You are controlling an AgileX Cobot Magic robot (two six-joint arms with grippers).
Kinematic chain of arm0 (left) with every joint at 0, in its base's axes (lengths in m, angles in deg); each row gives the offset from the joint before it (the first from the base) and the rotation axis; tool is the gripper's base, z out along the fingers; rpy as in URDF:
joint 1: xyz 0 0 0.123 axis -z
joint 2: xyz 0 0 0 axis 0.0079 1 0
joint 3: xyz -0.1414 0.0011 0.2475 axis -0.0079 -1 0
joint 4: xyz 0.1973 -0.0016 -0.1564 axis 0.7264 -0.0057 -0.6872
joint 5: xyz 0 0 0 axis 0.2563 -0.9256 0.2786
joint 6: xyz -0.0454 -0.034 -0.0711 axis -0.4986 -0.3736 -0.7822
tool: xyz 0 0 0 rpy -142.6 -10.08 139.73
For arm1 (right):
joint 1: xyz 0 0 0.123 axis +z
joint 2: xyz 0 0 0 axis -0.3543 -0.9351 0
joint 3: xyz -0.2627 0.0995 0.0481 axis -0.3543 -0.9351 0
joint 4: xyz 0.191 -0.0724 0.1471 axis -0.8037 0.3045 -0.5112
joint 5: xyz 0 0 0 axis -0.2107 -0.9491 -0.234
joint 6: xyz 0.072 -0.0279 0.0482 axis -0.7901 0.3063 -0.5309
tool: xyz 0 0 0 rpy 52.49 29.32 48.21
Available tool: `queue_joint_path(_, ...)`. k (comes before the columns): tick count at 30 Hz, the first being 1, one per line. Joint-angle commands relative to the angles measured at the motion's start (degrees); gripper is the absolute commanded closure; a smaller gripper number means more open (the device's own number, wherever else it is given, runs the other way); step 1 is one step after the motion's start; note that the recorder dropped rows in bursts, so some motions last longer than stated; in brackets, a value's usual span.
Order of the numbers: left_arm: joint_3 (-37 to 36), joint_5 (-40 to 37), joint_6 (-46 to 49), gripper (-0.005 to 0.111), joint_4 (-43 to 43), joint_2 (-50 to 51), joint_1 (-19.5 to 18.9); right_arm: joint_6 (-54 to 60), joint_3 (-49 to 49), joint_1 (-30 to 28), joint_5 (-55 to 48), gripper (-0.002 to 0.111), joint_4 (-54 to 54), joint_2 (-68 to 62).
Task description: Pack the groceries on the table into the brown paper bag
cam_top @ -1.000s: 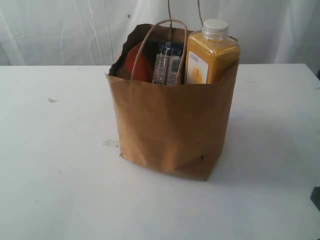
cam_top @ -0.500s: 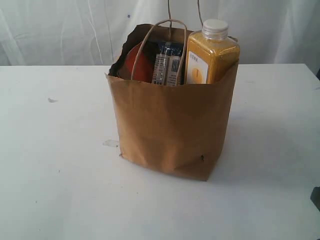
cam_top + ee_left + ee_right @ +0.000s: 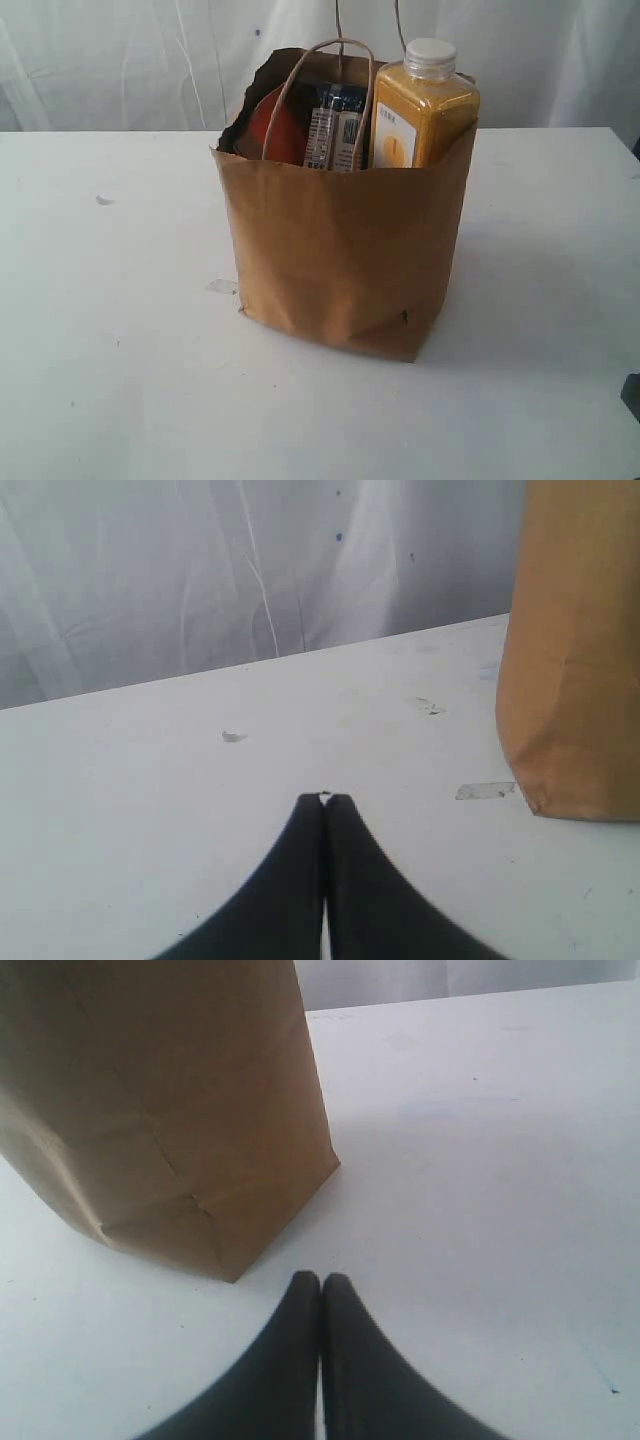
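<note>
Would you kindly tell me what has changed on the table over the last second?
Nothing has visibly changed. The brown paper bag stands in the same spot on the table, and the yellow juice bottle pokes out of its top exactly as before.

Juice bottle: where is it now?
Exterior view: the bottle stands inside the bag at its right side, cap above the rim, beside a blue packet.
</note>
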Motion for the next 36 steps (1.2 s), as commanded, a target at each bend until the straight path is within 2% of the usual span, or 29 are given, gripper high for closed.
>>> queue_joint_path(1, -0.3, 0.0, -0.3, 0.107, -0.5, -0.3, -0.1, -0.1, -0.2, -0.4, 0.2, 0.108, 0.6, 0.3)
queue_joint_path(14, -0.3, 0.0, -0.3, 0.107, -0.5, -0.3, -0.1, -0.1, -0.2, -0.4, 0.2, 0.108, 0.6, 0.3)
queue_joint_path(18, -0.3, 0.0, -0.3, 0.107, -0.5, -0.3, -0.1, 0.7, -0.2, -4.6, 0.4, 0.108, 1.3, -2.5)
queue_joint_path(24, -0.3, 0.0, -0.3, 0.107, -0.5, -0.3, -0.1, 1.1, -0.3, -4.7, -0.1, 0.108, 2.3, -0.2)
queue_joint_path(32, -0.3, 0.0, -0.4, 0.107, -0.5, -0.3, -0.1, 16.4, -0.3, -4.9, -0.2, 0.108, -4.5, 6.3)
queue_joint_path(36, -0.3, 0.0, -0.4, 0.107, -0.5, -0.3, -0.1, 18.7, -0.3, -7.1, -0.2, 0.108, -5.8, 6.4)
